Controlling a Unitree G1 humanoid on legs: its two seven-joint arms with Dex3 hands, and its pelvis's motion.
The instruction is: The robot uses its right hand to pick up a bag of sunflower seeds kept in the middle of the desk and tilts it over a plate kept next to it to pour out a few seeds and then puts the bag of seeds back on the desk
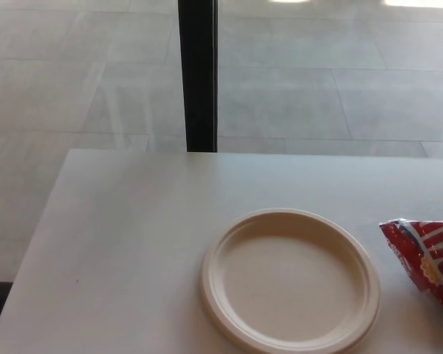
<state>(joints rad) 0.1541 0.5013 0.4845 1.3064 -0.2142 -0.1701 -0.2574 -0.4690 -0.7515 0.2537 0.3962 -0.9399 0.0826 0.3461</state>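
On the desk (118, 236), an empty plate (290, 279) sits beside the seed bag (427, 258); neither robot hand shows.

Floor (340, 88): pale grey tiles with faint seams, filling the view from 9 through 12 to 3 o'clock.
Post (198, 74): black, upright, at 12 o'clock, its foot hidden behind the far edge.
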